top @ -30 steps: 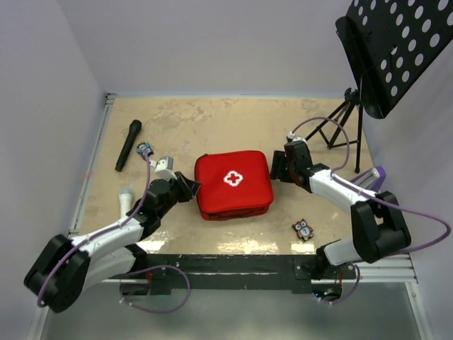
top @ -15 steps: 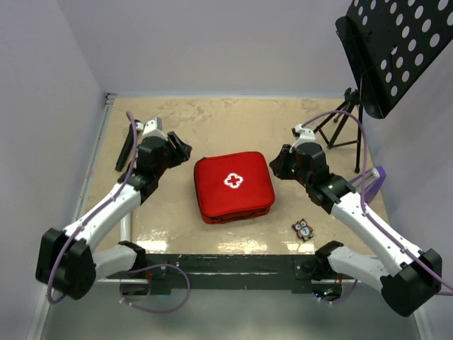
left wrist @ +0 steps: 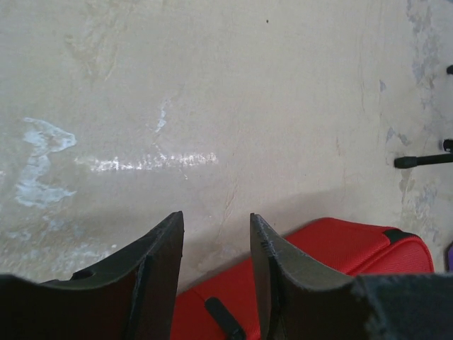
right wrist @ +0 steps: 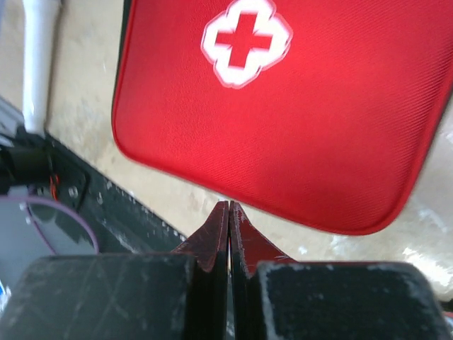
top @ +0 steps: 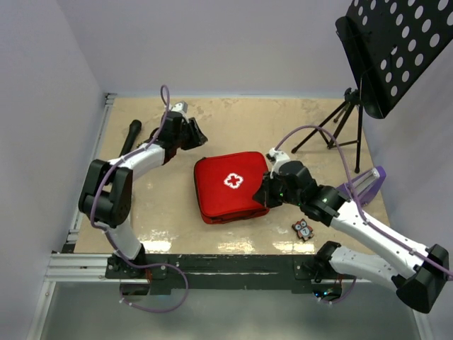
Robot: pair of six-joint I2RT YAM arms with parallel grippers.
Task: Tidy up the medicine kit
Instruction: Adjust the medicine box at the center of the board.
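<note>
The medicine kit (top: 233, 185) is a red zip case with a white cross (top: 233, 179), lying shut in the middle of the table. My left gripper (top: 200, 137) hovers just beyond the kit's far left corner. In the left wrist view this gripper (left wrist: 216, 221) is open with nothing between its fingers, and the kit (left wrist: 340, 248) and a black zipper pull (left wrist: 223, 319) show below. My right gripper (top: 264, 195) sits at the kit's near right edge. The right wrist view shows it (right wrist: 228, 207) shut and empty, its tips just off the kit (right wrist: 283, 120).
A black microphone (top: 132, 137) lies at the far left, partly behind the left arm. A small owl-faced item (top: 303, 229) rests near the front right. A black music stand (top: 396, 49) on a tripod (top: 333, 131) stands at the back right. A white cylinder (right wrist: 39, 57) lies left of the kit.
My left arm swung from the kit's left side up to its far left corner. My right gripper came from the kit's far right side to its near right edge and shut.
</note>
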